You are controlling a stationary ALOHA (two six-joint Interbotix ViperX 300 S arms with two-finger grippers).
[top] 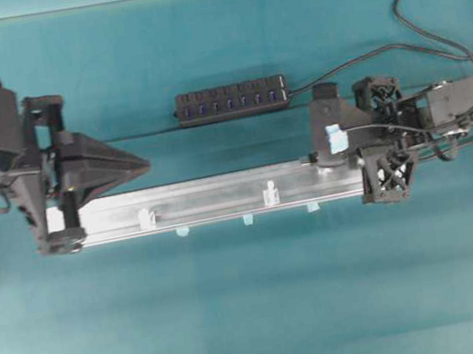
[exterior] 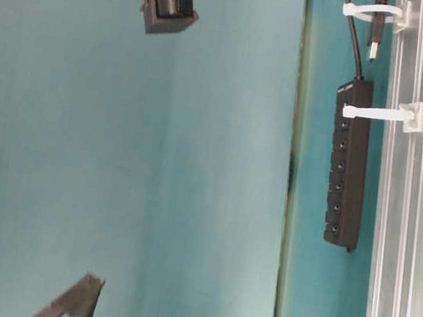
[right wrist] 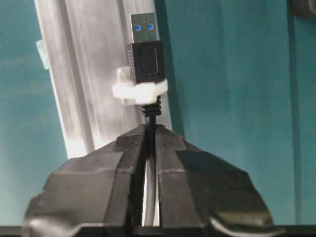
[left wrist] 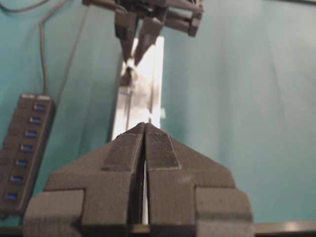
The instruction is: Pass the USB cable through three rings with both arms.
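Three small white rings stand along my long silver rail (top: 222, 199), and I will use that rail as my marker. The first ring (right wrist: 139, 90) sits at the rail's right end, the middle ring (top: 269, 194) is near the rail's middle, and the last ring (top: 145, 218) is toward the left end.

My right gripper (right wrist: 150, 129) is at the right end of the rail. Its two fingers are pressed tight on the USB cable (right wrist: 146, 59), just behind the plug. The plug pokes through the first ring, with its silver tip past it.

My left gripper (top: 142, 164) floats above the left end of the rail, pointing along it toward the right gripper. Its fingers are pressed together and I see nothing between them.

A black hub bar (top: 231, 101) with a row of blue ports lies on the teal table (top: 240, 304), just behind the rail's middle. Its own cord runs off to the right.
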